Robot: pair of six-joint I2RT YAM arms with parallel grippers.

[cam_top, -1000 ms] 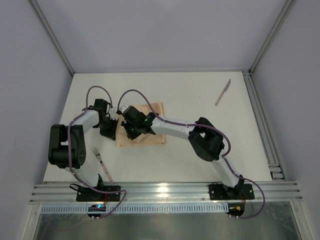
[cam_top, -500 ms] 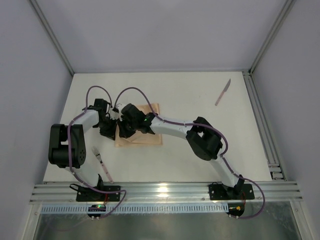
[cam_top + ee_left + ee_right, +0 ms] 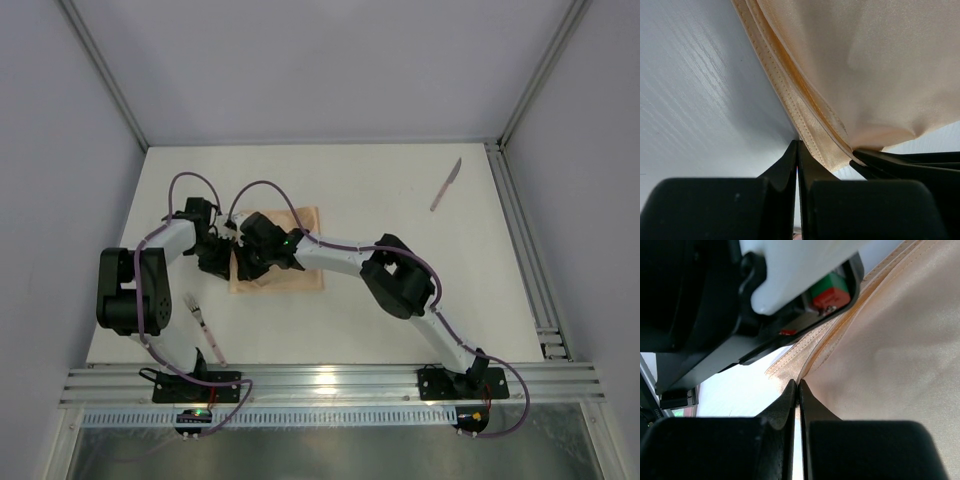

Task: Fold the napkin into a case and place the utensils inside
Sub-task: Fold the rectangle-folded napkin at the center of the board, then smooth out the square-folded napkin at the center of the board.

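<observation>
- Since a second ago: pulled slightly leftward with the right arm's reach, the folded napkin [image 3: 300, 278], lying left of table centre; mid-fold by the look of it, no case yet.
- Left gripper [image 3: 222, 254]: just clamped fully, apparently pinching the napkin's stitched left hem.
- Right gripper [image 3: 246, 262]: closed tight on the upper layer's edge, just beside.
- Knife [image 3: 446, 185] and fork [image 3: 203, 325]: both well apart from the cloth.

Fork [image 3: 203, 325] near-left of napkin [image 3: 296, 279]; knife [image 3: 446, 185] far-right

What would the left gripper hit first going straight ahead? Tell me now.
The napkin: its stitched hem sits right at the left gripper's shut tips, slightly to their right. They already touch.
</observation>
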